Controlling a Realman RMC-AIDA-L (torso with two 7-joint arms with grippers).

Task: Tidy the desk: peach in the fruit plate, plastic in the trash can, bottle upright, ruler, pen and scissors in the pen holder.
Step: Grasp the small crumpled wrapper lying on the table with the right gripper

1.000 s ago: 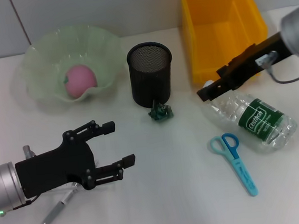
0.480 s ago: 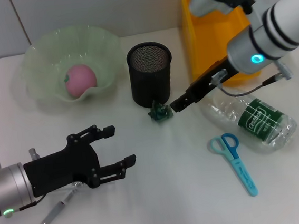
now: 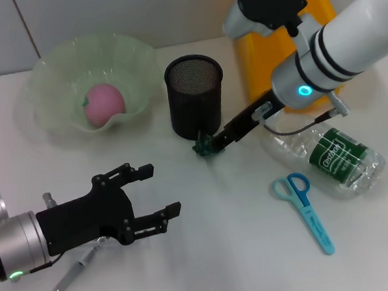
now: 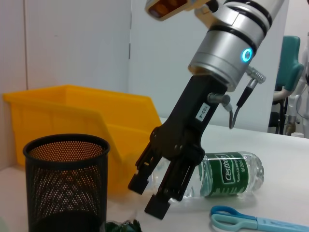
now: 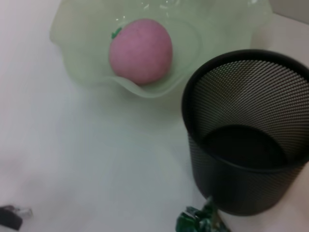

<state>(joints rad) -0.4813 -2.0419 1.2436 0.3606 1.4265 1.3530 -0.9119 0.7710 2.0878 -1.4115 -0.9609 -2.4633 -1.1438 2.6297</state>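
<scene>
A crumpled green plastic scrap [image 3: 208, 145] lies at the foot of the black mesh pen holder [image 3: 195, 94]. My right gripper [image 3: 216, 142] is open, its tips right at the scrap; in the left wrist view it [image 4: 147, 197] hangs just above the plastic [image 4: 120, 226]. My left gripper [image 3: 162, 188] is open and empty at the front left, above a pen [image 3: 72, 273]. A pink peach [image 3: 104, 104] sits in the green fruit plate [image 3: 49, 70]. A clear bottle [image 3: 329, 153] lies on its side. Blue scissors [image 3: 303, 207] lie in front of it. No ruler shows.
The yellow trash bin [image 3: 255, 64] stands at the back right, partly behind my right arm. The right wrist view shows the peach [image 5: 140, 50], the pen holder [image 5: 246, 130] and the plastic [image 5: 200, 221]. A wall runs along the back of the white table.
My right arm has swung left from over the bottle to the plastic scrap beside the pen holder. My left gripper has shifted slightly right and stays open.
</scene>
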